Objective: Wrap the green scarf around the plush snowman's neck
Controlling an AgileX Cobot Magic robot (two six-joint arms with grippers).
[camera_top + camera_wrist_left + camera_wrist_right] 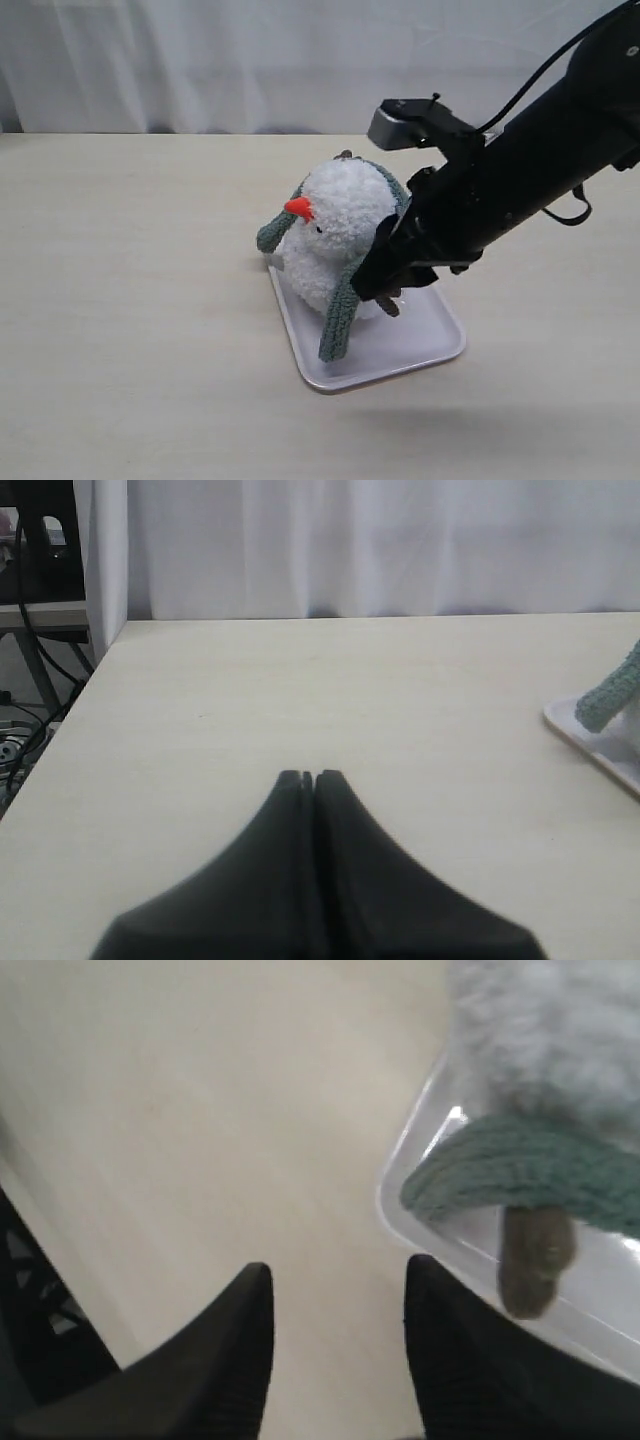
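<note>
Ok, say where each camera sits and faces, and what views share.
Exterior: off the arms, looking down at the plush snowman on the white tray; right arm reaches in, right gripper beside the green scarf.
Left wrist: on the left arm, looking low across the table; shut left gripper in front.
Right wrist: on the right arm, looking down past its open gripper.
Shared: all three show scarf and tray.

Mid-frame, the plush snowman (335, 225) is showing fluffy white, with its nose (298, 208) glowing bright orange. The green scarf (338, 320) is showing a ribbed grey-green knit. The tray (420, 342) is gleaming glossy white, and the desk (130, 300) is showing pale beige with faint grain. Along the top, a curtain (200, 60) is hanging white. The left pincer (308, 776) and right pincer (338, 1268) are both showing matte black, and the twig arm (535, 1250) is showing dull brown.
</note>
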